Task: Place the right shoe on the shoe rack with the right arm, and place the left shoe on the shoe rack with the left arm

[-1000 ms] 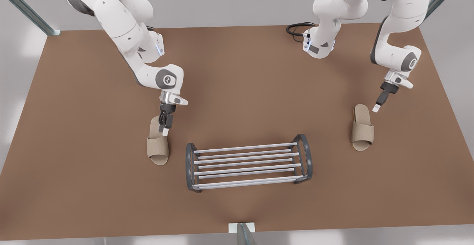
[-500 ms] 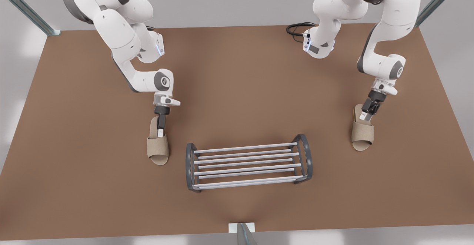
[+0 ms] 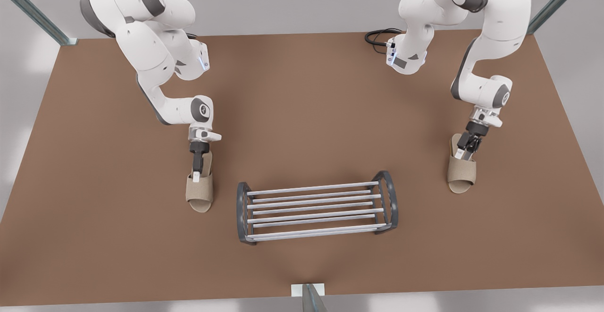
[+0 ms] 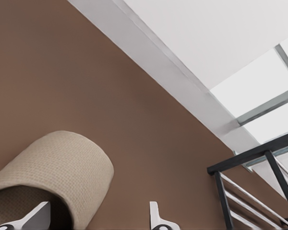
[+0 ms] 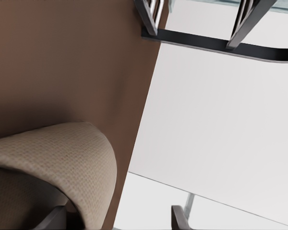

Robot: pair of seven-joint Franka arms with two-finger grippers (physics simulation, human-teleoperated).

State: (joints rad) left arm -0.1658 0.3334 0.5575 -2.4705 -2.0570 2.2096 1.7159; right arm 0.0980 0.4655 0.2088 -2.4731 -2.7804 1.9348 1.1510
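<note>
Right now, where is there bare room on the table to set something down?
Free: the wide patch of table between the arms behind the shoe rack, and the strip between rack and near edge. Crowded: the left gripper at the left shoe, the right gripper at the right shoe, both open.

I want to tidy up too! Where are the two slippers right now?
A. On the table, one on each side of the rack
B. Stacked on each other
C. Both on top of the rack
A: one slipper lies on the table at the front view's left of the shoe rack, the other slipper at its right. The left gripper and right gripper each straddle a slipper's strap, open.
</note>
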